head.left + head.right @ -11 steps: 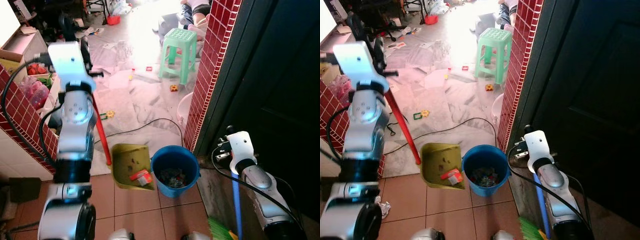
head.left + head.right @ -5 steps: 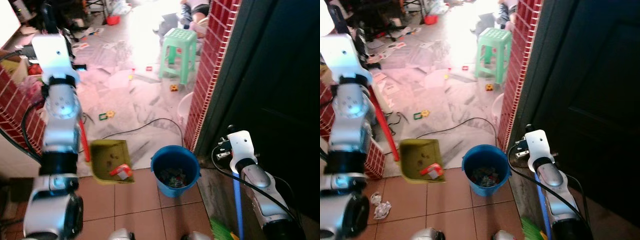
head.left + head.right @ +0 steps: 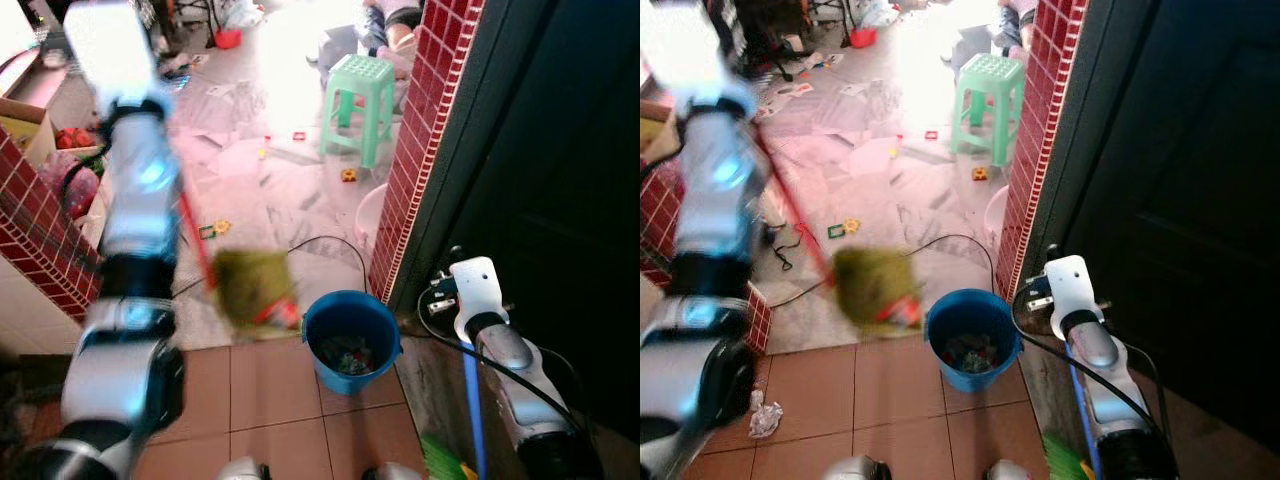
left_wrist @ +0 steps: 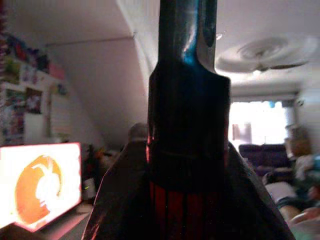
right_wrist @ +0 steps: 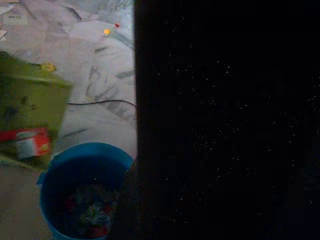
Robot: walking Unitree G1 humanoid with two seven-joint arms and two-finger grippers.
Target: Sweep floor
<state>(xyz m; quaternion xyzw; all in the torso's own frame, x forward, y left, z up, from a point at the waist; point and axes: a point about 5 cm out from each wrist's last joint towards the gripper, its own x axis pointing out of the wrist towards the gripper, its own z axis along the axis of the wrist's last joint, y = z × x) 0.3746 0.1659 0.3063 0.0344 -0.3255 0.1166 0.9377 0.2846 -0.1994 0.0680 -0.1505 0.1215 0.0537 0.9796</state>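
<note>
- The left gripper [image 4: 187, 125] is clamping the red handle [image 3: 192, 232] of the dustpan, its dark fingers wrapped round the shaft in the left wrist view.
- From there the left arm [image 3: 140, 190] is rising tall, blurred, to the left of the blue bucket [image 3: 351, 340].
- The yellow-green dustpan [image 3: 252, 286] is hanging just beside the bucket's left rim, smeared by motion, and whether it is touching the rim I cannot tell.
- A red and white scrap [image 5: 27, 142] is lying in the pan, close to the bucket side.
- The bucket itself is standing on the tiled floor [image 3: 270, 410], with mixed litter [image 3: 347, 356] sitting in its bottom.
- The right gripper's fingers are dark in the right wrist view, so whether they are apart or together I cannot tell.
- The right arm [image 3: 500, 360] is hanging to the right of the bucket, with the blue broom handle [image 3: 472, 400] running down alongside it to green bristles [image 3: 440, 460].
- Beyond the bucket, a green stool [image 3: 357, 100] is standing on the marble floor, with small toys [image 3: 212, 230] and a black cable [image 3: 320, 243] scattered between.
- A red brick pillar [image 3: 420, 140] is rising just behind the bucket's right side.
</note>
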